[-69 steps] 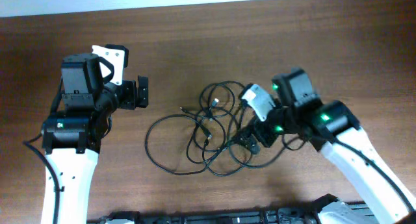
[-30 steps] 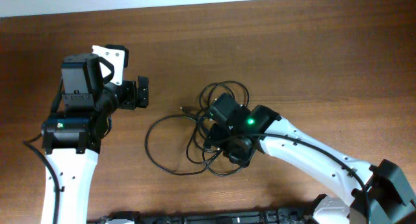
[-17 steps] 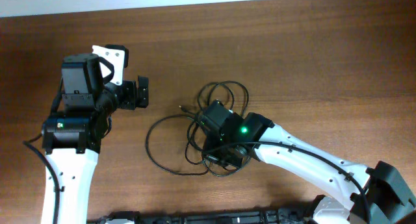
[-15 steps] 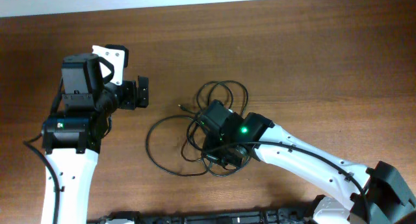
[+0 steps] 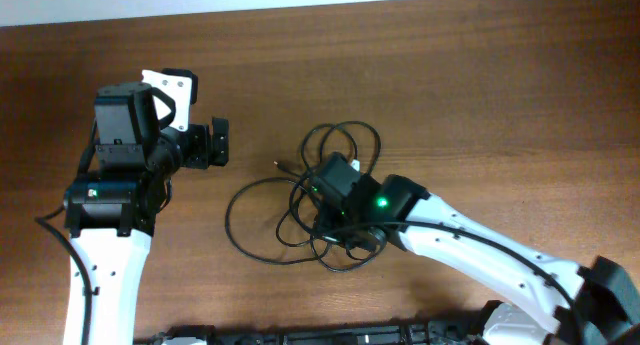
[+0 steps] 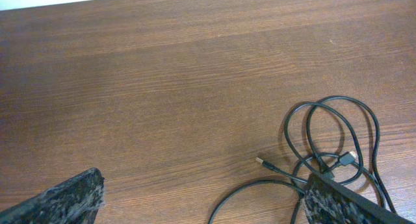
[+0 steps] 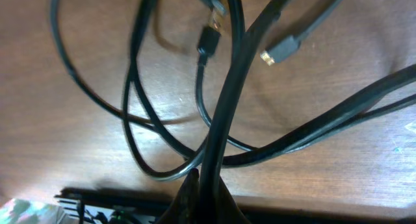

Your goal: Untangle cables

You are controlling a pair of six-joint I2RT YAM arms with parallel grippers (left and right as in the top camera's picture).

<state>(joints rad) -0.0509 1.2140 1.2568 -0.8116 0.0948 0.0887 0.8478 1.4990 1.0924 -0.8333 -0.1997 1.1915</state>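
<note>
The cables [image 5: 300, 207] lie as a tangle of thin black loops at the table's middle, with one wide loop reaching left. My right gripper [image 5: 345, 230] is raised over the tangle, its fingers hidden under the wrist from above. In the right wrist view the right gripper [image 7: 208, 195] is shut on one cable strand [image 7: 224, 107] that rises straight from the fingertips. Small plug ends [image 7: 283, 50] lie loose beyond it. My left gripper [image 5: 215, 143] hovers open to the left of the tangle. The left wrist view shows the left gripper [image 6: 205, 204] with nothing between its fingers and the cable loops [image 6: 338, 139] at its right.
The wooden table [image 5: 450, 85] stretches around the tangle. A dark strip [image 5: 330, 335] with the arm bases runs along the near edge. The table's far edge [image 5: 320, 10] meets a pale wall.
My right arm swung in from the right over the tangle and its gripper closed on a strand. The loops shifted slightly. The left arm has not moved.
</note>
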